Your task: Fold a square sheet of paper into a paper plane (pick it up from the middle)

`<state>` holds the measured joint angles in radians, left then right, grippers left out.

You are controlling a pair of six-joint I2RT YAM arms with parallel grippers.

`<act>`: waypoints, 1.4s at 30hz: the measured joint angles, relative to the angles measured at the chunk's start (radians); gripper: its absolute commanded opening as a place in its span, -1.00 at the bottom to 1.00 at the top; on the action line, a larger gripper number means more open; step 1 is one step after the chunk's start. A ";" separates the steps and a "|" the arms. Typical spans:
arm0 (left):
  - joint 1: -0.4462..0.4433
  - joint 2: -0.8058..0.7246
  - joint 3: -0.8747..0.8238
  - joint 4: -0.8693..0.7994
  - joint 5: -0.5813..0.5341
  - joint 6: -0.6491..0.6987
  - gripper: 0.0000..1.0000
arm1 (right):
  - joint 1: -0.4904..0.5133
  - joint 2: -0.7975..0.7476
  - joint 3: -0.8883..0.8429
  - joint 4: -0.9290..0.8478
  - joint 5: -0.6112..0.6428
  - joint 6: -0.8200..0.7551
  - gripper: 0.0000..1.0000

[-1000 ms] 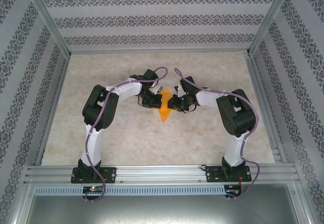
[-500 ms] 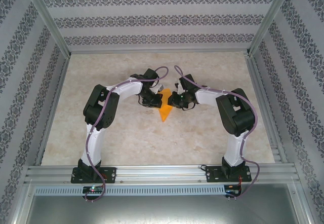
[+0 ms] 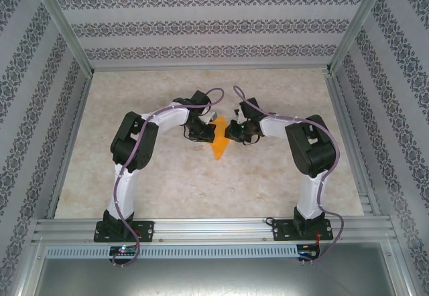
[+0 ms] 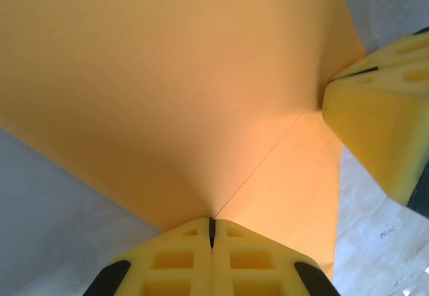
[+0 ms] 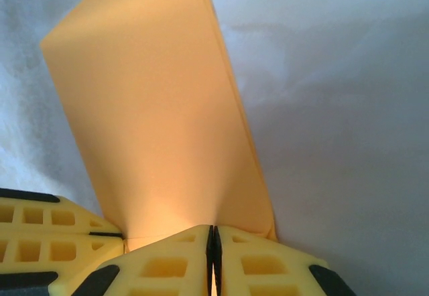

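Note:
The square sheet of paper (image 3: pixel 218 143) is bright orange and folded, lying on the middle of the table with a pointed end toward the near side. In the left wrist view the sheet of paper (image 4: pixel 167 88) shows a straight crease running up from my left gripper (image 4: pixel 212 226), which is shut on its edge. My right gripper (image 5: pixel 212 233) is slightly open at the paper (image 5: pixel 161 128) on the opposite side. From above, the left gripper (image 3: pixel 205 130) and right gripper (image 3: pixel 230 132) face each other with the paper between them. The right gripper's fingers (image 4: pixel 375 122) touch the paper's edge.
The beige marbled tabletop (image 3: pixel 167 182) lies under the arms. An aluminium frame (image 3: pixel 67 48) and patterned walls enclose it on three sides. The left gripper's yellow fingers (image 5: pixel 47 232) sit close beside the right gripper's.
The right gripper has partly closed its jaws and shifted slightly toward the far side. The left gripper has kept its hold and stayed in place.

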<state>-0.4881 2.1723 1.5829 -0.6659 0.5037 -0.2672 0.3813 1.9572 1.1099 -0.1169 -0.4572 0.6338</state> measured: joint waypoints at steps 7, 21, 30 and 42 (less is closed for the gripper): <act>-0.002 0.006 0.007 0.000 0.000 0.003 -1.00 | -0.040 0.000 -0.008 0.034 0.002 0.015 -0.76; -0.002 0.008 0.009 0.000 0.007 0.007 -1.00 | -0.050 -0.121 -0.067 0.032 0.052 0.019 -0.77; -0.002 0.010 0.012 -0.002 0.008 0.007 -1.00 | 0.108 -0.200 -0.166 0.084 0.014 0.124 -0.82; -0.002 0.013 0.015 -0.004 0.009 0.007 -1.00 | 0.160 -0.170 -0.249 0.183 -0.007 0.210 -0.83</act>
<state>-0.4900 2.1853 1.5978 -0.6701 0.5125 -0.2604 0.5415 1.7874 0.8612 0.0658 -0.4644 0.8440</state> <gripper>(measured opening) 0.061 0.088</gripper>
